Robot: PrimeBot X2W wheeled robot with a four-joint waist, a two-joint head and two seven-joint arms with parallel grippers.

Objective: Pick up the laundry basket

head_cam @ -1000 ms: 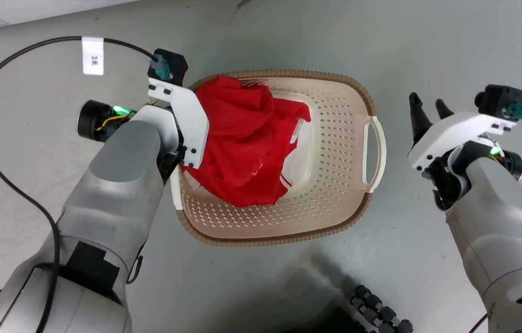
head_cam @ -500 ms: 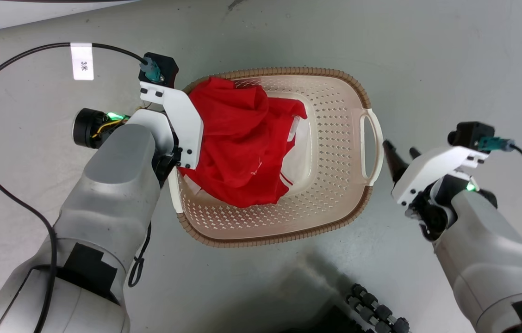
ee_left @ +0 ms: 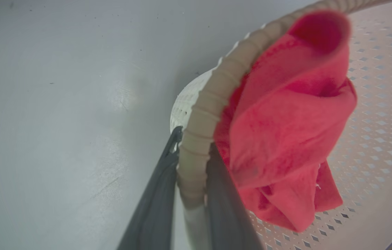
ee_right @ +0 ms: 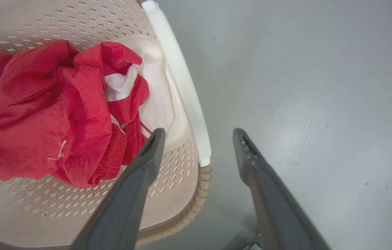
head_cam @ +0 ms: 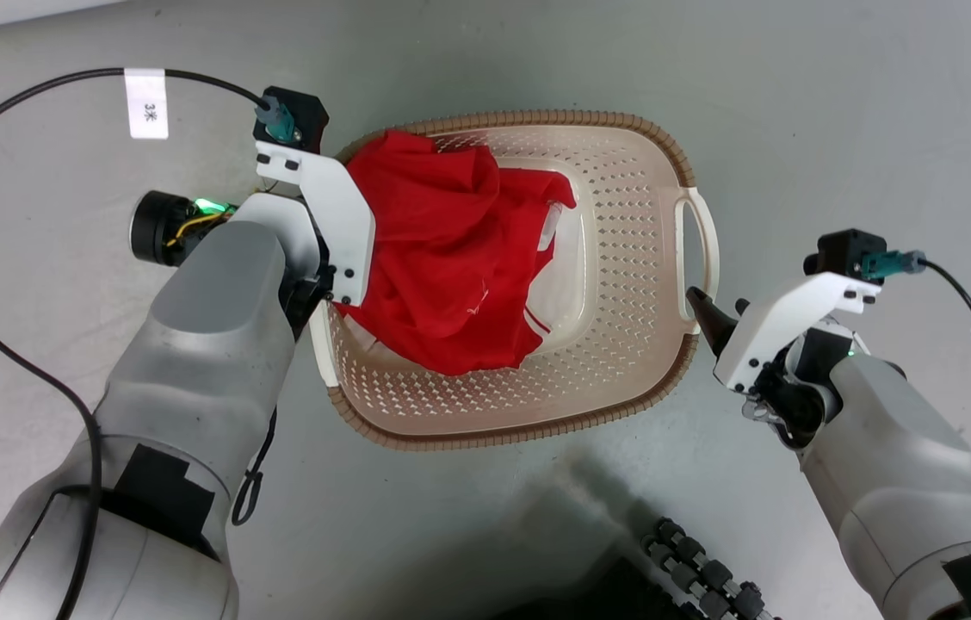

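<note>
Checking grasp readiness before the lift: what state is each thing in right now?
Cream-white perforated plastic laundry basket: upright, left rim clamped.
Red fabric garment: crumpled inside basket.
Left gripper: jaws shut on basket rim.
Right gripper: jaws open, straddling right rim.

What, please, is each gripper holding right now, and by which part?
The left gripper grips the laundry basket by its ribbed rim; the right gripper is open, holding nothing.

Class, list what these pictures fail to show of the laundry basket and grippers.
- Head view: a white bracket hides the fingers of the left gripper.
- Head view: the red garment covers part of the laundry basket.
- Right wrist view: the left edge cuts off its far side.
- Head view: the bottom edge cuts a dark ribbed thing; unidentifiable.
</note>
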